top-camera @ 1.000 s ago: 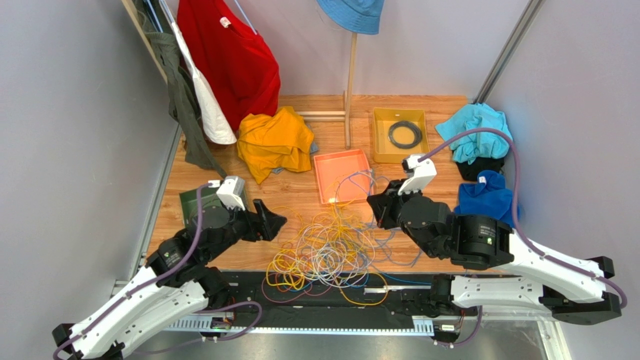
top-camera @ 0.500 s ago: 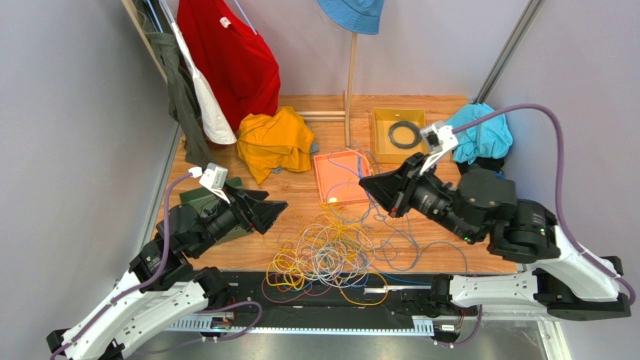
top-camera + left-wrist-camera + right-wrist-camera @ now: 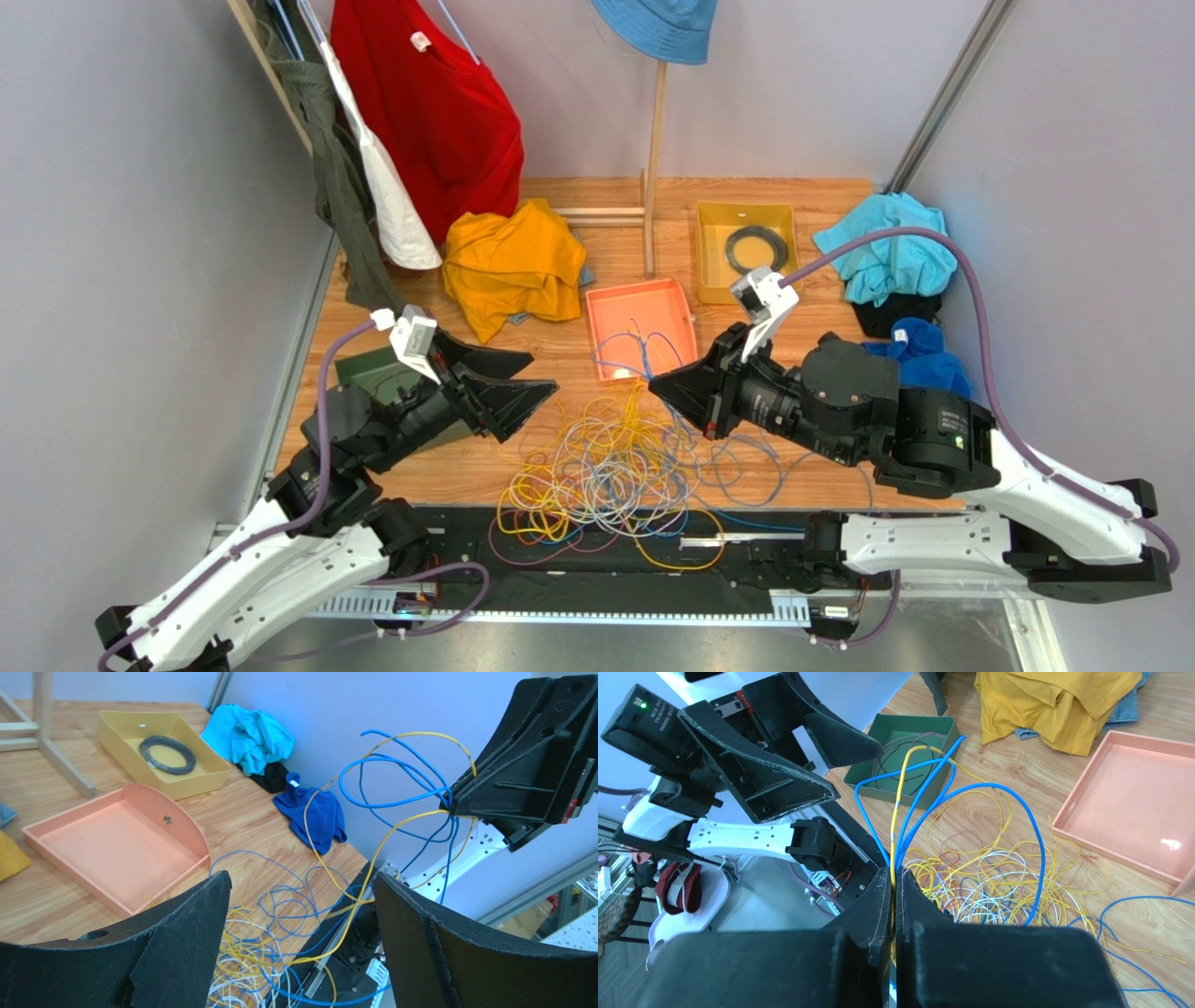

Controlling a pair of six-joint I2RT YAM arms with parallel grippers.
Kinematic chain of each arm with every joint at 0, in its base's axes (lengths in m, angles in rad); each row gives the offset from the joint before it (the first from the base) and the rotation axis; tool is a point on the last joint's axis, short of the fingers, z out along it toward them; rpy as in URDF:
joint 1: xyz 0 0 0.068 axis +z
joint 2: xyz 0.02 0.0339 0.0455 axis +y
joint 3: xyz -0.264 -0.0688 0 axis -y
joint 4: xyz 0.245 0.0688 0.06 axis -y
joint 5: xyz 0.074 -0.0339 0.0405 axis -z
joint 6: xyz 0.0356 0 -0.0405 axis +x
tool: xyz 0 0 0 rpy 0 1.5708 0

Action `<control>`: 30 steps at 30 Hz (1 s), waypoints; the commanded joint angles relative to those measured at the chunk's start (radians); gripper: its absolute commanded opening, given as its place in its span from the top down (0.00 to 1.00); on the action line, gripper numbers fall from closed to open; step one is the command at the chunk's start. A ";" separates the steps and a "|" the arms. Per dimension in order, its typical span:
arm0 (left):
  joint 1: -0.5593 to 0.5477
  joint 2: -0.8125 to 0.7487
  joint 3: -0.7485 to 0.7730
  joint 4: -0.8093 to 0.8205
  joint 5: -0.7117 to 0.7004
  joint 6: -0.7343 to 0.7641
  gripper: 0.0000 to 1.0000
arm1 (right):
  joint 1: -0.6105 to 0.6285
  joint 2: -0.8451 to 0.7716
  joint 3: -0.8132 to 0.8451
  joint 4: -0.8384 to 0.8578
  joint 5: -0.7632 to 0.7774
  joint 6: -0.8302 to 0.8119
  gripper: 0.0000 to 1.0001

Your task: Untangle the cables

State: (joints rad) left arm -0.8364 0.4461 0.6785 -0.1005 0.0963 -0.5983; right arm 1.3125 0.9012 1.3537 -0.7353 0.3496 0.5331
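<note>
The cables (image 3: 606, 473) lie as a tangle of thin yellow, white and blue wires on the wooden table near its front edge. My right gripper (image 3: 658, 387) hovers above the pile's right side, shut on a few blue and yellow cables (image 3: 903, 805) that loop out ahead of its tips (image 3: 894, 876). In the left wrist view those held strands (image 3: 393, 763) hang from the right gripper (image 3: 450, 799) down to the pile (image 3: 242, 962). My left gripper (image 3: 542, 381) is open, facing the right one above the pile's left side, and nothing sits between its fingers (image 3: 302, 878).
An orange tray (image 3: 659, 297) lies behind the tangle. A yellow tray (image 3: 713, 252) holds a black coil. A green tray (image 3: 362, 375) sits under my left arm. Yellow cloth (image 3: 512, 263), blue cloths (image 3: 887, 255) and a wooden stand (image 3: 654, 154) fill the back.
My right gripper rose and moved slightly left over the tangle, still shut on the cables. My left gripper rose, moved right and narrowed slightly.
</note>
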 commanded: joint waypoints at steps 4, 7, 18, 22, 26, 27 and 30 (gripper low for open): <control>-0.006 0.080 -0.057 0.229 0.108 -0.054 0.17 | 0.004 -0.074 -0.060 0.068 -0.037 0.034 1.00; -0.036 0.124 -0.071 0.298 0.135 -0.067 0.19 | 0.004 -0.077 -0.071 0.076 -0.041 0.041 1.00; -0.225 0.310 -0.043 0.424 0.072 0.061 0.19 | 0.004 -0.062 -0.083 0.099 -0.080 0.053 1.00; -0.227 0.358 -0.039 0.466 0.068 0.065 0.19 | 0.004 -0.062 -0.090 0.102 -0.092 0.064 1.00; -0.227 0.373 -0.039 0.505 0.060 0.065 0.24 | 0.004 -0.068 -0.102 0.102 -0.090 0.070 1.00; -0.228 0.375 -0.037 0.512 0.060 0.065 0.30 | 0.004 -0.068 -0.105 0.102 -0.090 0.071 1.00; -0.227 0.378 -0.030 0.516 0.072 0.066 0.80 | 0.004 -0.076 -0.119 0.105 -0.084 0.073 1.00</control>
State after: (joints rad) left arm -1.0599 0.8246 0.6041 0.3325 0.1600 -0.5461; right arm 1.3125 0.8421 1.2503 -0.6735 0.2741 0.5941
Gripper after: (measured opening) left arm 0.410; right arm 0.013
